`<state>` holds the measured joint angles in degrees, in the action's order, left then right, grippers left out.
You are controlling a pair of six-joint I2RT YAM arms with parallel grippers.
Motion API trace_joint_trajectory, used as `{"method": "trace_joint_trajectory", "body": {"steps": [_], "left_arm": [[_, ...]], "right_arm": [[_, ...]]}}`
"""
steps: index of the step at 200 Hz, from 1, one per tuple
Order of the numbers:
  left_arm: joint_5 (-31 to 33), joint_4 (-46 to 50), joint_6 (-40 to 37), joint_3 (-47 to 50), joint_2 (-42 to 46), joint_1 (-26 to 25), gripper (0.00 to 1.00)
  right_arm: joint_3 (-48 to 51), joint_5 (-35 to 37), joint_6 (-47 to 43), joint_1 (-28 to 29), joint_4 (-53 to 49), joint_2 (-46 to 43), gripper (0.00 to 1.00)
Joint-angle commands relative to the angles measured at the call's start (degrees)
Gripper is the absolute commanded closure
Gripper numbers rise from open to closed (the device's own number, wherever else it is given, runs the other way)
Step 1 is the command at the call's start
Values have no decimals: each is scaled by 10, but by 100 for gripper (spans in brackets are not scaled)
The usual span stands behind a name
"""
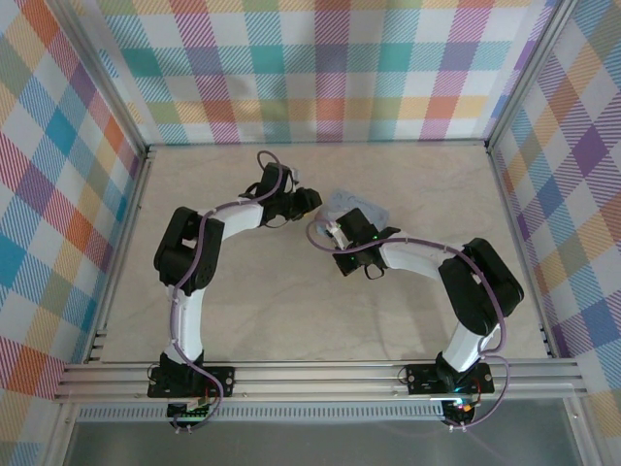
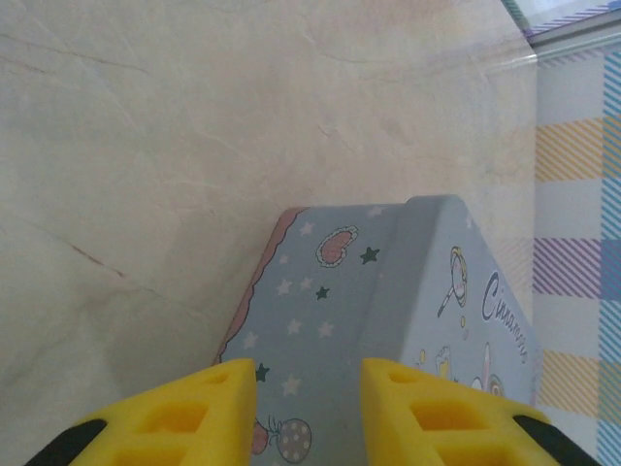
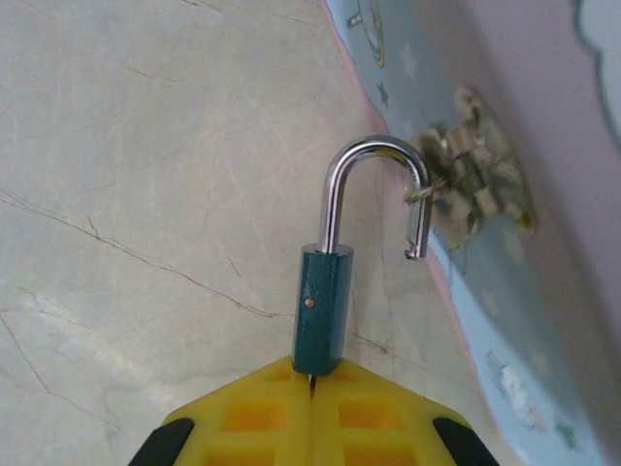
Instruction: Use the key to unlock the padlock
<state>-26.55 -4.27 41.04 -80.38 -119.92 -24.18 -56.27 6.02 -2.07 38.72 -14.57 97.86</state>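
The padlock (image 3: 320,306) has a teal body and a silver shackle (image 3: 374,150) that stands open, its free end clear of the body. The shackle is hooked through the brass hasp (image 3: 475,170) of the pale blue tin (image 3: 505,320). My right gripper (image 3: 312,374) is shut on the key (image 3: 311,384), a thin dark sliver that enters the bottom of the padlock. My left gripper (image 2: 309,383) is part open by the narrow starred side of the tin (image 2: 330,311), its yellow fingers holding nothing. From above, both grippers (image 1: 303,202) (image 1: 335,233) meet at the tin (image 1: 354,209) in mid-table.
The marble-patterned table top (image 1: 243,291) is bordered by checked walls (image 1: 330,68) at the back and both sides. An aluminium rail (image 1: 310,374) runs along the near edge with both arm bases on it. Purple cables (image 1: 277,160) loop over the arms.
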Motion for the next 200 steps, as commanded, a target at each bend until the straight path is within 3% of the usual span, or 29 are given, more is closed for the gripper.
{"method": "trace_joint_trajectory", "body": {"steps": [1,60,133,200], "left_arm": [[-38,-16,9,-2,-5,-5,66],[-33,-45,29,37,6,-10,67],[11,-73,28,138,111,32,65],[86,-22,-16,259,264,42,62]], "right_arm": [[-38,7,-65,11,21,23,100],[-96,30,-127,32,51,60,100],[39,19,-51,47,63,-109,100],[70,0,-7,49,48,-185,100]]}}
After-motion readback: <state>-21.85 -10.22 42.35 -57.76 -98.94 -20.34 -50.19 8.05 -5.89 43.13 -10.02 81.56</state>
